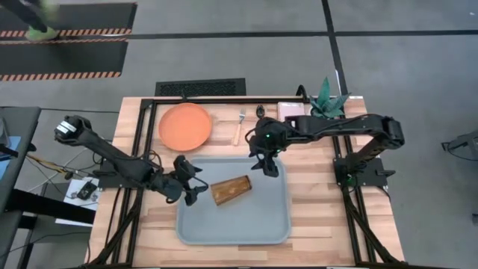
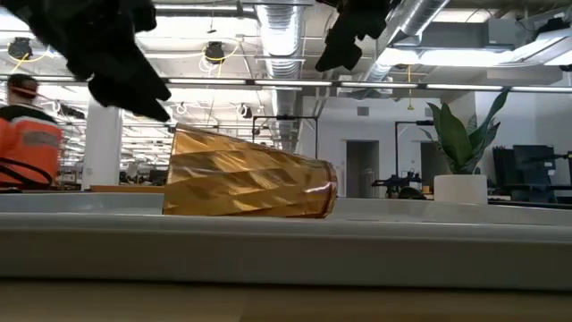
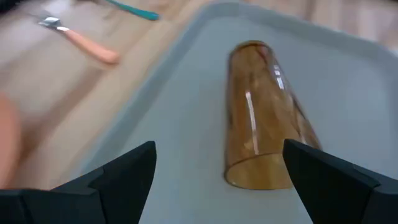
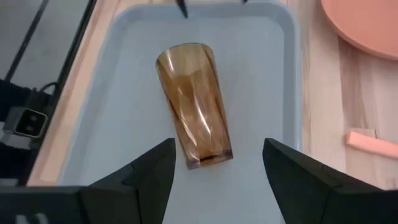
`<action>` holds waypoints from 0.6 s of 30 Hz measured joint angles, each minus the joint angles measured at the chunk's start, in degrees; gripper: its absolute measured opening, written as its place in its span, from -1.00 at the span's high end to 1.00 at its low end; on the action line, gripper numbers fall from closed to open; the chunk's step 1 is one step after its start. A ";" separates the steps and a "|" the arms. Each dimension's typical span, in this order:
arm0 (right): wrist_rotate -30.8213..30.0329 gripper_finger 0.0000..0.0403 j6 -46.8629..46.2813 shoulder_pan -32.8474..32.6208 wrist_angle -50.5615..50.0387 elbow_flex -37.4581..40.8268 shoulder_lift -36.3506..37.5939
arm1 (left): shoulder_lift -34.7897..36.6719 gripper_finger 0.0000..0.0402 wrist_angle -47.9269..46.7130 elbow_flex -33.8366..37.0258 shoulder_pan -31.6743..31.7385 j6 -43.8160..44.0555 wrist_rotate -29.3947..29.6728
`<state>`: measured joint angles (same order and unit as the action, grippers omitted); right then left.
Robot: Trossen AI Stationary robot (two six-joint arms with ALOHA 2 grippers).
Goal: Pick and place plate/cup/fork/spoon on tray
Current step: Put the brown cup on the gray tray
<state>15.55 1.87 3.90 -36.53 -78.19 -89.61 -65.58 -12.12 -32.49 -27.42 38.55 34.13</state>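
Note:
The amber cup (image 1: 230,190) lies on its side on the floor of the grey-blue tray (image 1: 258,220); it also shows in the low view (image 2: 250,174). My left gripper (image 1: 188,185) is open just left of the cup, over the tray's left rim, its fingers above and short of the cup's wide end (image 3: 258,168). My right gripper (image 1: 267,166) is open above the tray's far right part and looks down on the cup (image 4: 194,112). The orange plate (image 1: 185,125) and the fork (image 1: 240,127) lie on the table beyond the tray. The spoon's teal handle (image 3: 134,9) shows near the fork (image 3: 78,38).
A flat pale pink thing and a green plant in a white pot (image 1: 328,101) stand at the far right behind my right arm. A black floor grille (image 1: 200,87) lies past the table's far edge. A person in orange (image 2: 27,134) stands in the room beyond.

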 joint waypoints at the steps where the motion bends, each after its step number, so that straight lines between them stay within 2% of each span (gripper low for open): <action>1: 0.00 -0.32 -0.51 0.00 0.07 0.00 0.25 | 0.02 -0.67 2.36 1.47 0.10 -1.27 -0.84; 6: -0.04 -0.32 -3.20 0.00 -0.01 0.00 0.44 | -0.24 -0.67 14.69 6.58 0.20 -7.39 -7.53; 13: -0.13 -0.32 -6.70 -0.25 0.93 0.00 0.36 | -5.68 -0.67 21.84 9.68 2.62 -15.48 -7.65; 18: -0.32 -0.32 -8.72 -0.28 2.11 0.00 0.33 | -12.36 -0.67 33.89 10.12 5.83 -21.27 -9.23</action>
<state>15.23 -6.85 3.62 -34.42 -78.19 -89.29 -77.94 21.78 -22.37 -21.59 17.27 24.90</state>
